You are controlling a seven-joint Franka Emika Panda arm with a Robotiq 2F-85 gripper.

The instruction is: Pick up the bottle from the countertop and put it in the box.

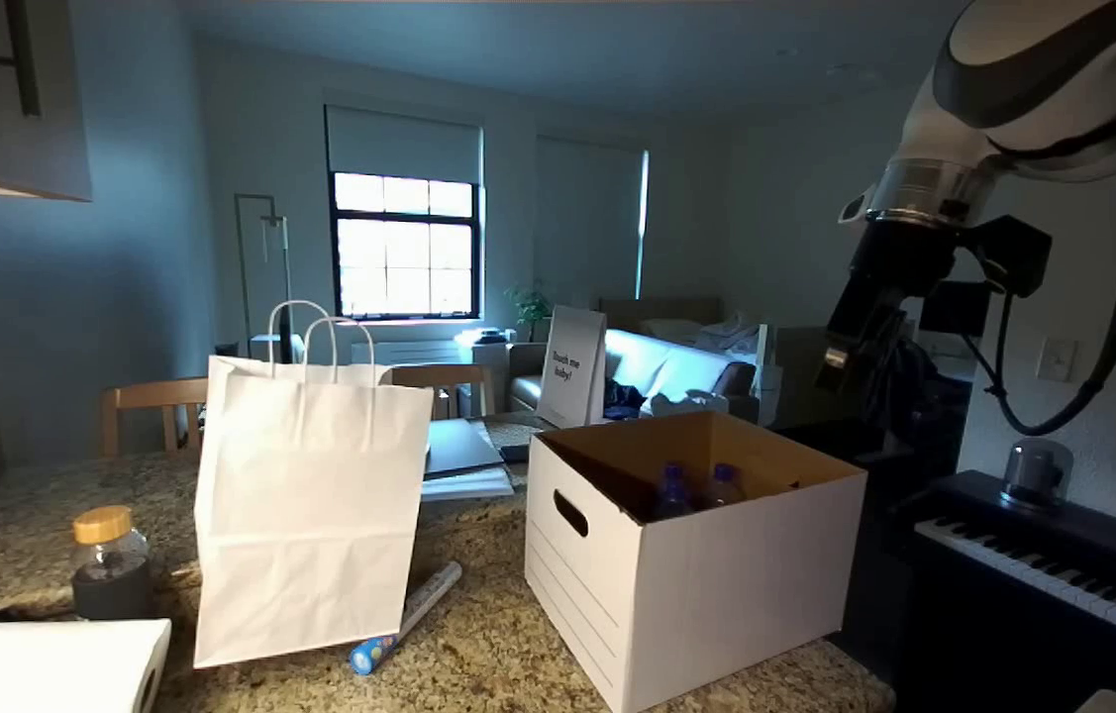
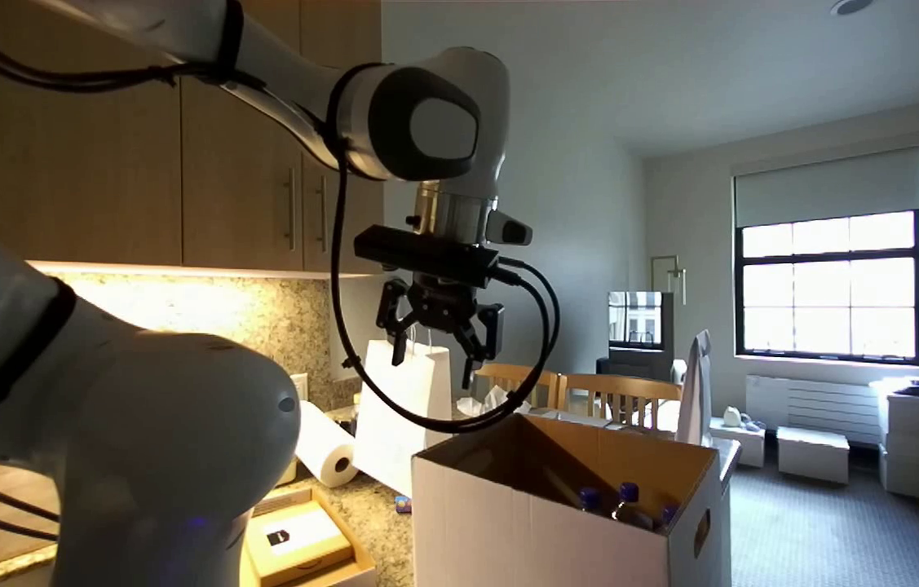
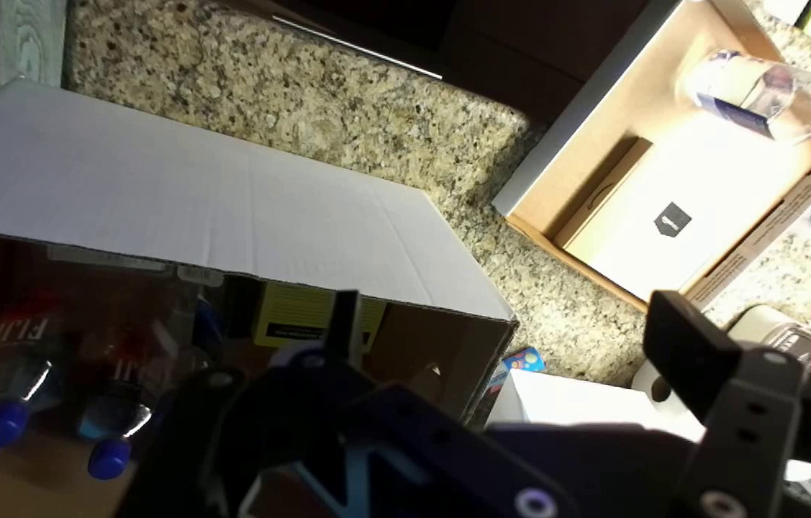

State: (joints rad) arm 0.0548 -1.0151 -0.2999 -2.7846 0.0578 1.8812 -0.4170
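The white box [image 1: 736,584] stands on the speckled countertop [image 1: 488,644]; it also shows in an exterior view [image 2: 541,530] and in the wrist view [image 3: 232,201]. Inside it are several blue-capped bottles [image 3: 110,453], also visible in both exterior views [image 1: 673,490] [image 2: 630,505]. Another clear bottle [image 3: 772,93] with a blue cap is at the shallow tan tray, upper right of the wrist view; I cannot tell whether it stands or lies. My gripper [image 2: 434,365] is open and empty, above the box's rim level, its fingers wide apart in the wrist view [image 3: 509,324].
A tall white paper bag [image 1: 315,515] stands beside the box. A tan cardboard tray [image 2: 357,567] holds a flat package. A paper towel roll [image 2: 329,448], a blue-ended tube [image 1: 406,619] and a jar with a wooden lid [image 1: 110,564] are on the counter. A grey sign [image 1: 572,366] stands behind the box.
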